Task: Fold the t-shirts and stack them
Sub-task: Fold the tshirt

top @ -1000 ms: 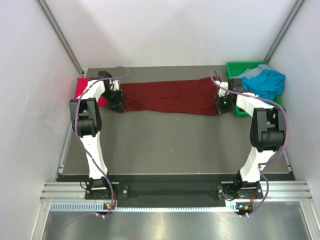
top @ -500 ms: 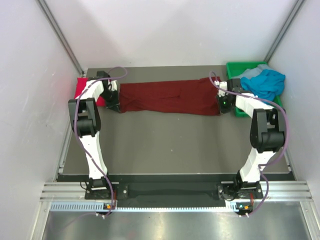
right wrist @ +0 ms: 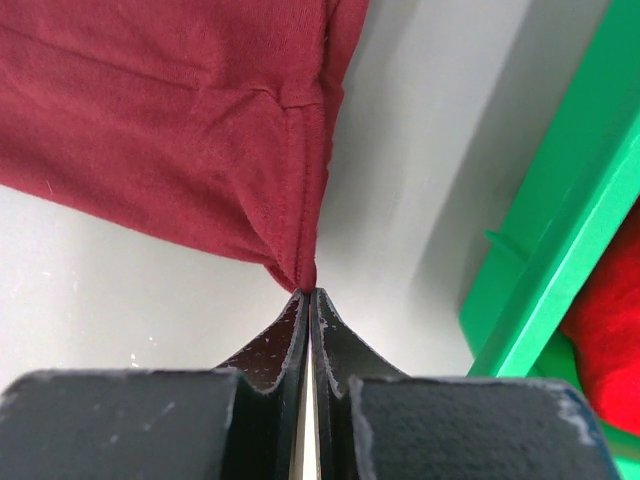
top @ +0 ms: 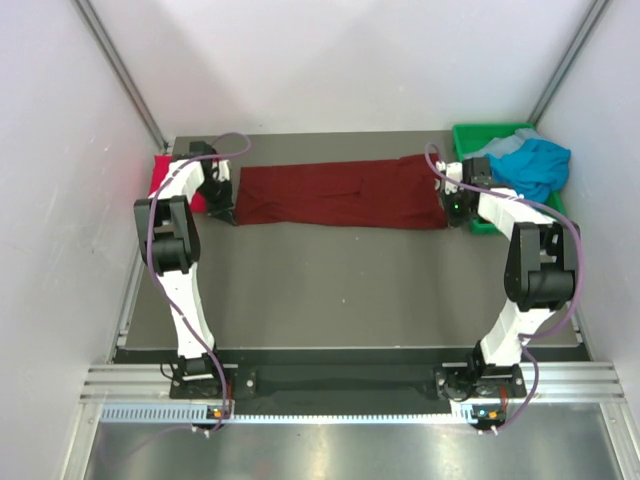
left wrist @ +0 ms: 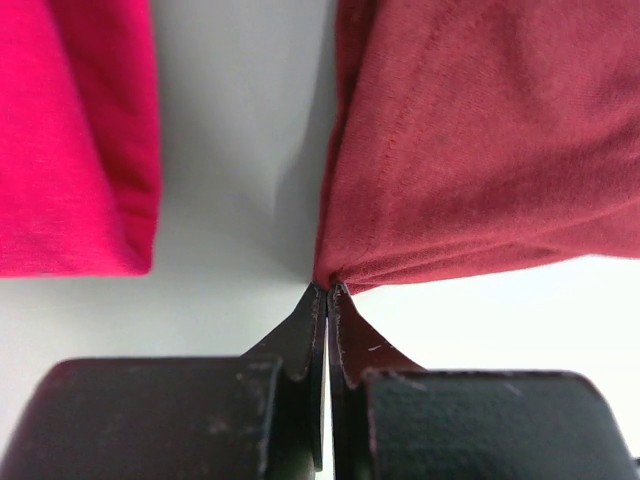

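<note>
The dark maroon t-shirt (top: 340, 194) lies stretched out across the far part of the table. My left gripper (top: 226, 210) is shut on its left near corner (left wrist: 335, 275). My right gripper (top: 455, 212) is shut on its right near corner (right wrist: 300, 270). The bright crimson t-shirt (top: 160, 178) lies folded at the far left, just left of my left gripper, and shows in the left wrist view (left wrist: 70, 140). The teal-blue t-shirt (top: 535, 165) lies in the green bin (top: 480, 132) at the far right.
The green bin's wall (right wrist: 560, 230) stands close to the right of my right gripper, with red cloth (right wrist: 610, 340) inside it. White walls close in the table on the left, right and back.
Both grippers have moved outward and slightly back, pulling the maroon t-shirt flatter and its near edge straighter. Both grippers have shut on its corners.
</note>
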`<move>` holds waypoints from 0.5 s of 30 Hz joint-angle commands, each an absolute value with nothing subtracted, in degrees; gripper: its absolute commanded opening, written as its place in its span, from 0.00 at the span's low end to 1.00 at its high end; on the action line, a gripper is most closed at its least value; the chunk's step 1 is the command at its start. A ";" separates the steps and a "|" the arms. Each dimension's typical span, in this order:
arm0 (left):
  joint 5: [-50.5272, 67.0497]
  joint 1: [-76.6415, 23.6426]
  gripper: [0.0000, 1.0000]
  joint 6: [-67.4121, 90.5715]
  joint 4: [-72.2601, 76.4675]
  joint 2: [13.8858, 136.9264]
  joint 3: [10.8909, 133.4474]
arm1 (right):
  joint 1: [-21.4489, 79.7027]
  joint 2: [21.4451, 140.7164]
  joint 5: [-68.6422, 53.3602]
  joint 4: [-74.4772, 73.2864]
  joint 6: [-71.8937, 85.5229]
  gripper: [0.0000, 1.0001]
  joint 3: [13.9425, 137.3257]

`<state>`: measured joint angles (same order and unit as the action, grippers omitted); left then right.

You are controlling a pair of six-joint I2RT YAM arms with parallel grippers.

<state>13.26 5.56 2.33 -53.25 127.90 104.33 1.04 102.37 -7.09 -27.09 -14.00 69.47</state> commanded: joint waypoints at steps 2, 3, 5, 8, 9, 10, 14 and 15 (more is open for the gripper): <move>10.02 6.24 0.00 1.05 -53.44 125.95 106.96 | 0.44 98.79 -5.80 -26.63 -15.82 0.00 68.29; 10.19 6.33 0.00 0.97 -53.44 125.95 107.14 | 0.44 98.27 -5.89 -26.63 -15.91 0.00 67.94; 10.11 6.42 0.00 0.88 -53.53 125.95 107.05 | 0.44 97.82 -5.98 -26.81 -16.00 0.00 67.50; 9.67 6.50 0.00 0.53 -53.88 125.68 106.70 | 0.44 96.95 -5.98 -27.33 -16.00 0.00 66.36; 9.75 6.68 0.00 0.53 -54.05 125.51 106.61 | 0.53 96.33 -6.06 -27.60 -16.00 0.00 65.57; 10.02 6.68 0.00 0.53 -54.66 125.16 106.52 | 0.44 95.98 -6.06 -27.68 -16.17 0.00 65.22; 11.50 7.47 0.00 -1.58 -56.77 123.14 104.86 | 0.44 94.05 -6.06 -28.30 -16.79 0.00 63.64; 12.04 7.56 0.00 -2.10 -57.30 122.53 104.33 | 0.44 93.35 -6.15 -28.47 -17.05 0.00 63.11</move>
